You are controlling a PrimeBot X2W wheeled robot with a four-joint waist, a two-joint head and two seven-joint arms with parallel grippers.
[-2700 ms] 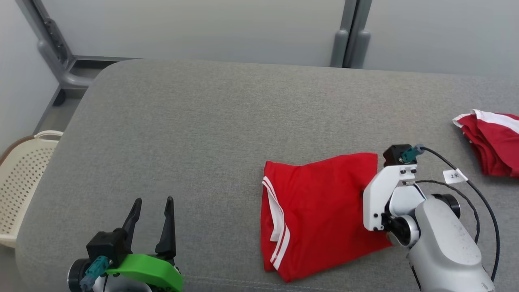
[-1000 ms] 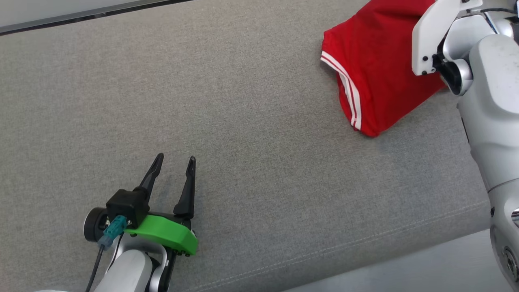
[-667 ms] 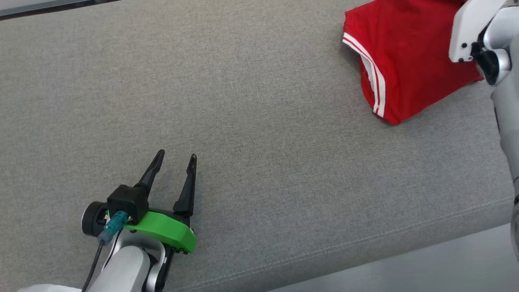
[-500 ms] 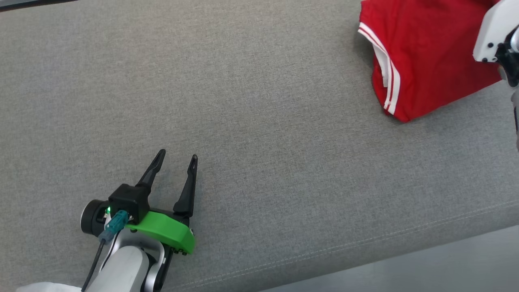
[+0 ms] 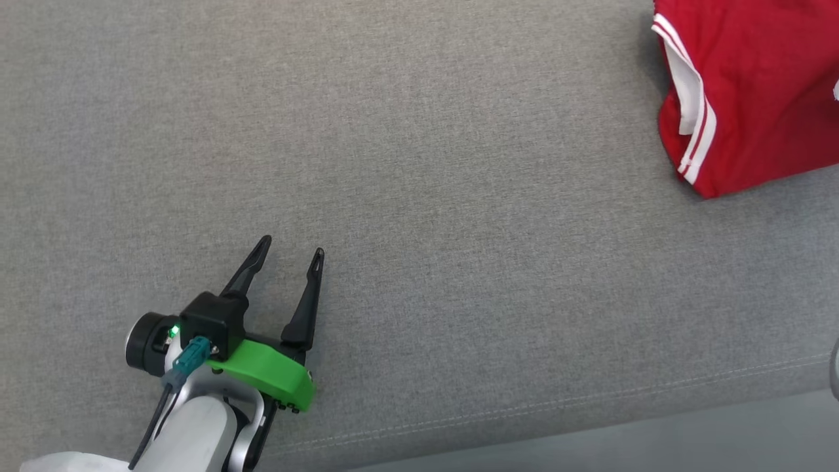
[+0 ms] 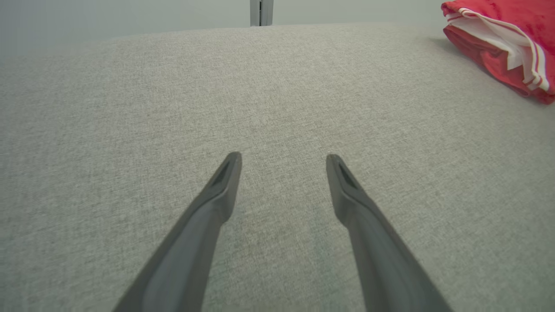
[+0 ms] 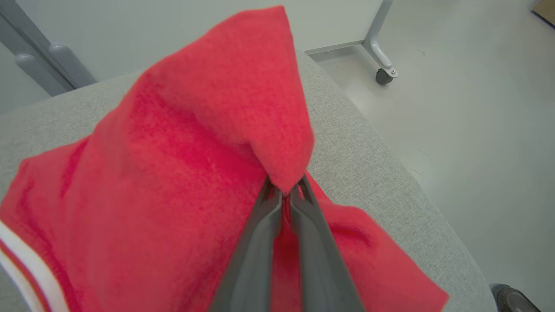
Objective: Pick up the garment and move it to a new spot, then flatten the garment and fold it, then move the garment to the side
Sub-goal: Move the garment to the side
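Folded red garment [image 5: 754, 98] with white stripe trim [image 5: 696, 134] down one edge, lying on the far right part of the grey cushion [image 5: 459, 196], close to a rounded edge of that cushion. In the right wrist view part of the cloth stands up off the cushion in a soft peak, while the rest spreads flat on the cushion's fabric.

The right gripper [image 7: 285, 187], above the cushion's right end, has its two dark fingers drawn almost together, pinching a fold of the garment at the foot of the peak.

The left gripper [image 5: 292, 245] sits low over the cushion's near left part, well apart from the garment. Its fingers are spread wide with only bare cushion fabric between them, and they point toward the cushion's far side. A green bracket [image 5: 269, 380] and a teal connector [image 5: 190, 360] sit at its wrist.

A stitched seam [image 5: 590, 401] runs along the cushion's near edge. Past the cushion's rounded edge lies pale floor [image 7: 455, 130], with a grey leg ending in a caster [image 7: 382, 77].
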